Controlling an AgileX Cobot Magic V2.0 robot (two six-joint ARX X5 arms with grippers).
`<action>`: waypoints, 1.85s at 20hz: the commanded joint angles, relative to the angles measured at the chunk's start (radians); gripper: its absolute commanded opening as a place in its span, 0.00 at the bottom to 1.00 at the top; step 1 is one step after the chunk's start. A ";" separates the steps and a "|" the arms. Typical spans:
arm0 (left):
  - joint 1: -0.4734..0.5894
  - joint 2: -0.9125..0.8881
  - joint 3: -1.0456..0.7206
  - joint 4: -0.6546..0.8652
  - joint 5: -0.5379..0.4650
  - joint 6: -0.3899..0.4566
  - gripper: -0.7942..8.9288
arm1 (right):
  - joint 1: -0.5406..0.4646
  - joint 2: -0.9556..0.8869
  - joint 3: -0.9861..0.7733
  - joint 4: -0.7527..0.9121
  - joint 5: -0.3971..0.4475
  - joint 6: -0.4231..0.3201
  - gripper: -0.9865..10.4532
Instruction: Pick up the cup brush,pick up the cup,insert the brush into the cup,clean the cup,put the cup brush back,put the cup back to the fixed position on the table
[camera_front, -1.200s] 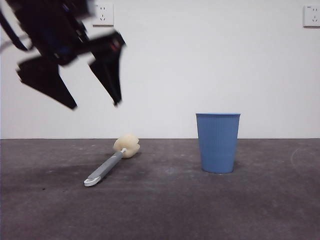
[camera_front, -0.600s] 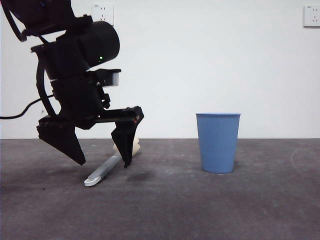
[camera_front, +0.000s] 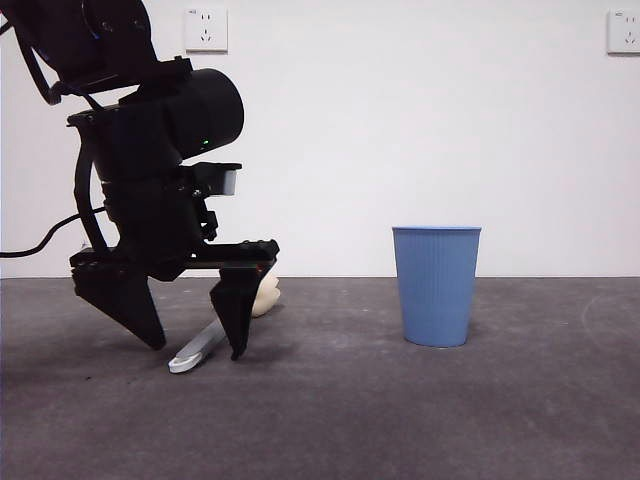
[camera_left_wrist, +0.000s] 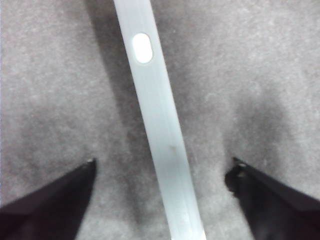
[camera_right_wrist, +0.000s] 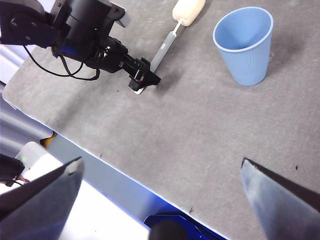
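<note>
Brush (camera_front: 205, 344), one: lies flat on the surface (camera_front: 400, 420), grey handle toward the front, cream sponge head toward the wall.
Left hand (camera_front: 195, 350), one: lowered over the handle, jaws open and straddling it, one each side, neither touching in the wrist view.
Cup (camera_front: 436, 285), one: blue, upright, well apart from the brush, nothing touching it.
Right hand (camera_right_wrist: 160, 172), one: raised high above the surface, jaws spread wide, holding nothing.
Wall sockets, two.

The left pincer (camera_front: 195, 350) has dropped lower, straddling the cup brush (camera_front: 205, 344) handle.
</note>
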 joint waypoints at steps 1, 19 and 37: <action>-0.004 0.010 0.000 -0.003 0.017 -0.007 0.17 | 0.002 -0.001 0.002 0.005 0.002 0.006 0.58; 0.005 -0.301 0.000 -0.169 0.095 0.121 0.07 | 0.035 0.101 -0.007 0.093 0.005 0.043 0.58; 0.003 -0.774 0.000 -0.485 0.167 0.189 0.07 | 0.387 0.688 -0.322 1.114 0.578 0.166 0.58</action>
